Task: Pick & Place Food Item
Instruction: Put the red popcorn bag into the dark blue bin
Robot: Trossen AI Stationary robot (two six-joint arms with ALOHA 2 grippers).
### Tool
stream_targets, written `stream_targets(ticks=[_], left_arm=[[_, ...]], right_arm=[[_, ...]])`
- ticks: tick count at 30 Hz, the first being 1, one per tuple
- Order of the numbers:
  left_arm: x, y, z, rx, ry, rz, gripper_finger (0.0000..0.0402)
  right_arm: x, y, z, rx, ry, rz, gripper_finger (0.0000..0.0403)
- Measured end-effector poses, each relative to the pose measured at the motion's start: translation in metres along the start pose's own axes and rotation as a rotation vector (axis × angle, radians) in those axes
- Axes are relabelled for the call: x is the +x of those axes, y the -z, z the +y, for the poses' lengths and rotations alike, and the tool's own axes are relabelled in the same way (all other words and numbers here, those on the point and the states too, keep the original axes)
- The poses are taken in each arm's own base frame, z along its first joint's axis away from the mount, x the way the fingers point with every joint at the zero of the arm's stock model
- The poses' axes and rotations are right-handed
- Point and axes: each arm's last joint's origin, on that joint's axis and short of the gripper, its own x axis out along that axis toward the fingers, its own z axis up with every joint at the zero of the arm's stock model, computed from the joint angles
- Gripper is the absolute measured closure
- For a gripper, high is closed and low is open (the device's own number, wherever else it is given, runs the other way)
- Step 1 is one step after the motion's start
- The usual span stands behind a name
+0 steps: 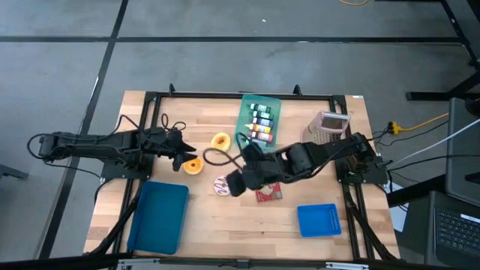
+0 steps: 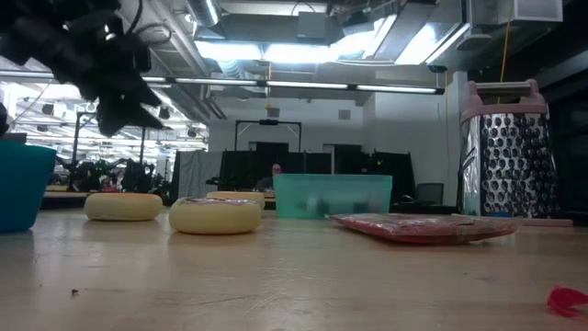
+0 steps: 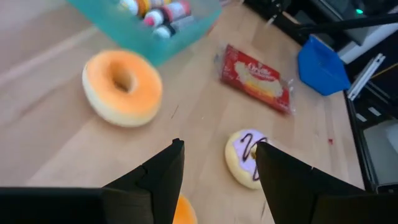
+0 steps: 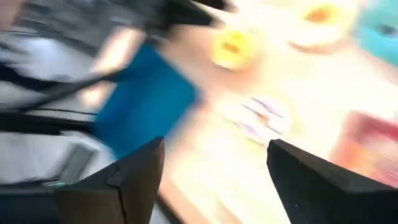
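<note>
The right wrist view is smearing into blur: the blue tray [image 4: 146, 99], a frosted donut [image 4: 258, 118] and the red packet [image 4: 367, 149] are showing only as soft patches (no edges to trust). In the left wrist view an orange donut [image 3: 183, 211] is peeking between the fingers [image 3: 158, 177], cut off by the frame. In the high view the right arm is covering part of the frosted donut [image 1: 220, 185].

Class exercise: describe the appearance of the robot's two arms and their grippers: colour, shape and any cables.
Both arms are black, slim and jointed. The left gripper and right gripper end in two flat, wedge-shaped dark jaws. A black cable loops beside the right arm.
</note>
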Motion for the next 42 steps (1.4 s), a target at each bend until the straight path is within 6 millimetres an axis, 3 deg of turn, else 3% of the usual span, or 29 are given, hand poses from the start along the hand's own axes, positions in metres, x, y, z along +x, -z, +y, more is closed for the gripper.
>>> stream_targets(ticks=[5, 8, 16, 19, 23, 29, 37, 42], left_arm=[[0.004, 0.008, 0.006, -0.064, -0.037, -0.004, 0.0208], [0.004, 0.007, 0.006, -0.09, -0.042, -0.03, 0.0208], [-0.001, -0.01, -0.004, -0.173, 0.021, -0.149, 0.0208], [-0.005, -0.019, -0.009, -0.154, 0.025, -0.165, 0.0208], [-0.013, -0.028, -0.016, -0.105, 0.015, -0.139, 0.0208], [-0.024, -0.041, -0.025, -0.032, -0.021, -0.043, 0.0208], [-0.027, -0.056, -0.033, 0.005, -0.044, -0.065, 0.0208], [-0.022, -0.055, -0.032, -0.021, -0.057, -0.045, 0.0208]], right_arm=[[0.011, 0.015, -0.033, -0.01, 0.337, 0.059, 0.0124], [0.029, 0.023, -0.049, -0.056, 0.447, 0.131, 0.0124], [0.092, 0.043, -0.089, -0.121, 0.426, 0.267, 0.0124], [0.104, 0.043, -0.109, -0.092, 0.36, 0.261, 0.0129], [0.103, 0.034, -0.133, -0.035, 0.259, 0.204, 0.0142], [0.081, 0.029, -0.185, 0.031, 0.25, 0.182, 0.0159], [0.091, 0.055, -0.234, 0.194, 0.015, 0.297, 0.0162], [0.104, 0.075, -0.265, 0.248, 0.075, 0.355, 0.0162]])
